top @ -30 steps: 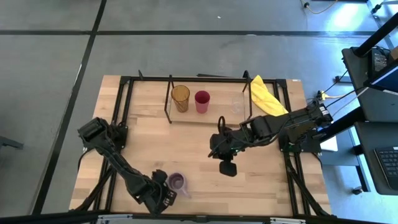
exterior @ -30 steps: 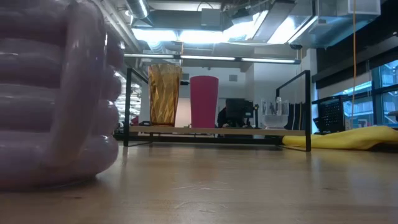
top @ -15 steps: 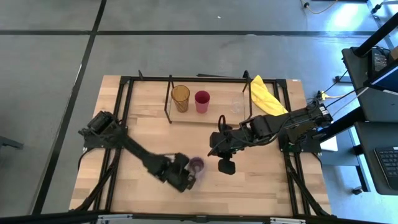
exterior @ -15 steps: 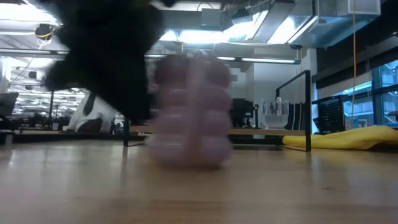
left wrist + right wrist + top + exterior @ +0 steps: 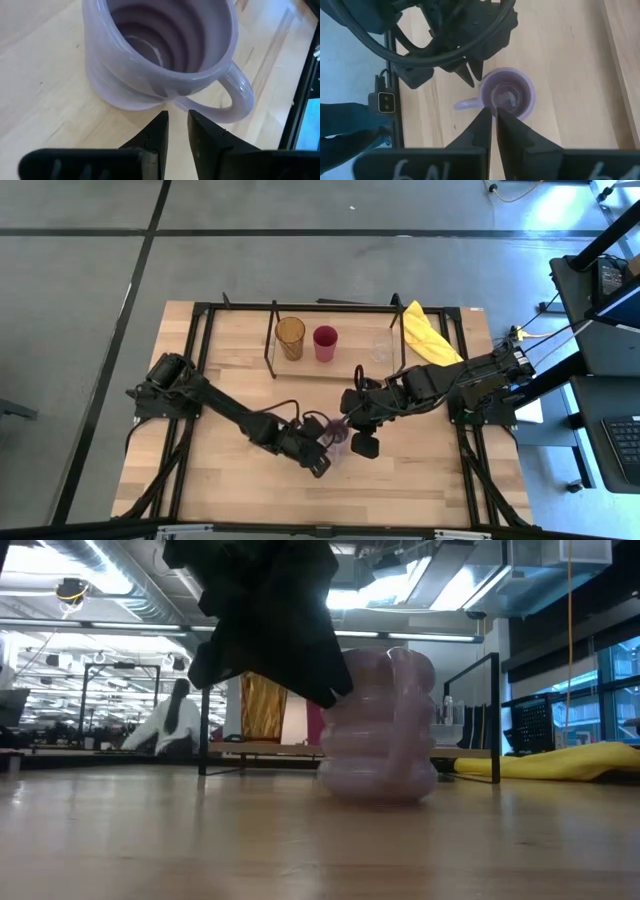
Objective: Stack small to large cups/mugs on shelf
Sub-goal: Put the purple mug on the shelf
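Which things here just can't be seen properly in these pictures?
- Clear glass: high view, too faint and small to make out clearly.
- Magenta cup: low view, mostly hidden behind the lavender mug and the dark arm.
- Left gripper: whether it touches the mug's handle, left wrist view, contact point hidden.
- Amber tumbler: low view, top covered by the arm.

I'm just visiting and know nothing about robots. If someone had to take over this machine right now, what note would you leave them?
Left gripper: at the lavender mug, by its handle; a grip is not clear.
Right gripper: above the mug, shut, empty.
Mug: upright on the table, in front of the shelf.
Done: amber tumbler, red cup and clear glass stand on the shelf.
Left: the mug goes onto the shelf, probably into the gap between red cup and glass.
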You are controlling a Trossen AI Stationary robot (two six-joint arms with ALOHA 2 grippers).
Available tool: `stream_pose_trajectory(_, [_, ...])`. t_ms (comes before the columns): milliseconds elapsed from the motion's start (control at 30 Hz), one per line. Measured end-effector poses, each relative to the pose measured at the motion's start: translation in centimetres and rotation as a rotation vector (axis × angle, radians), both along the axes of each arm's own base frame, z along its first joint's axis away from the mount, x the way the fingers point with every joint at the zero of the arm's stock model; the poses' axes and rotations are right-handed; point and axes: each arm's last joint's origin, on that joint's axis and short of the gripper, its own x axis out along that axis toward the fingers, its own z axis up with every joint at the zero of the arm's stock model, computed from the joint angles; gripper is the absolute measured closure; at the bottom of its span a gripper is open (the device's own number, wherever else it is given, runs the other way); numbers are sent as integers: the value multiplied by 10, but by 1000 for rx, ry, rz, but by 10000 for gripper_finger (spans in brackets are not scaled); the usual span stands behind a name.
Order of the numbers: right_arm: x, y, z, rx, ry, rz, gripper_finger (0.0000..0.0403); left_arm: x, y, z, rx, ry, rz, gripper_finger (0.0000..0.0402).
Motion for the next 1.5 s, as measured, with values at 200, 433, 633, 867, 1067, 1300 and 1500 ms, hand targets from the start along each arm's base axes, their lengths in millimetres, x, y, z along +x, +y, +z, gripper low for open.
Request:
stream_pose_trajectory(200, [-2, 1, -1, 39, 38, 12, 376, -8, -10, -3, -18, 55, -22, 335])
stream_pose_trajectory(433, [-12, -3, -12, 48, 176, -21, 367, -30, -34, -2, -2, 84, 4, 335])
stream_pose_trajectory(633, [-7, -14, -43, 145, 257, -41, 326, -49, -47, 37, 12, -96, 83, 335])
stream_pose_trajectory(867, [4, -34, -72, 121, 215, -100, 243, -64, -41, 71, 17, -195, 136, 335])
stream_pose_trajectory(1067, [12, -56, -75, 60, 149, -184, 213, -69, -40, 80, -1, -219, 144, 335])
stream_pose_trajectory(1300, [13, -71, -93, 108, 160, -211, 219, -71, -41, 80, 1, -212, 140, 335])
stream_pose_trajectory(1500, [19, -69, -95, 156, 95, -194, 222, -71, -39, 78, 16, -193, 144, 335])
